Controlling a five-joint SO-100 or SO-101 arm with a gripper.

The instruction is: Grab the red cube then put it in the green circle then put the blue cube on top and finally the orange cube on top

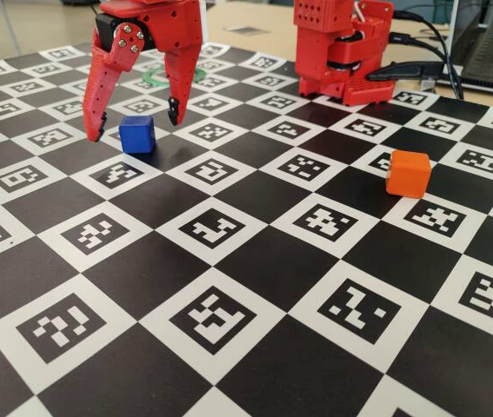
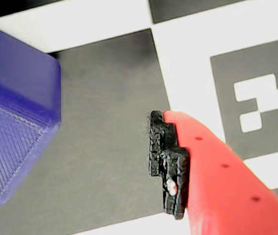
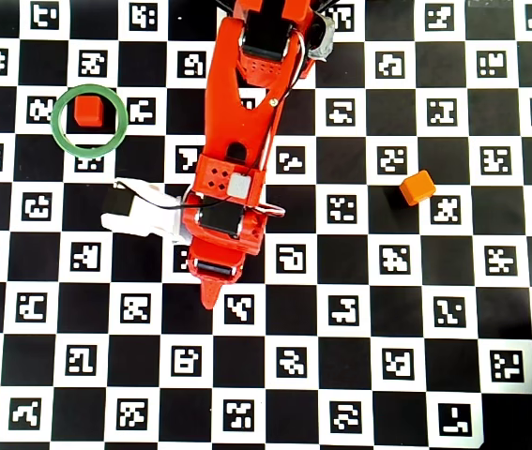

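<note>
I see the blue cube point(image 1: 137, 134) sitting flat on the bench point(image 1: 255, 347), a deep-blue block with rounded edges; in the wrist view point(image 2: 16, 122) it fills the left side, and fine print lines show on its lower face. It rests where a black square meets a white one on the checkered marker board. The jaws point(image 1: 136, 120) hang just above it, spread wide, one fingertip to either side in the fixed view and neither touching it. They hold nothing. In the wrist view one red finger with a black pad point(image 2: 170, 166) stands apart from the cube, with bare board between them. From overhead the arm point(image 3: 242, 141) hides the blue cube.

Behind the jaws in the fixed view lies the ring point(image 1: 155, 81), mostly hidden. Overhead, the ring point(image 3: 59, 136) is thin and green, and the red cube point(image 3: 87, 111) sits inside it, toward its upper edge.

The orange cube point(image 1: 408, 174) stands well apart, on the right of the board in both the fixed view and the overhead view point(image 3: 417, 187), lighter and yellower than the red one.
</note>
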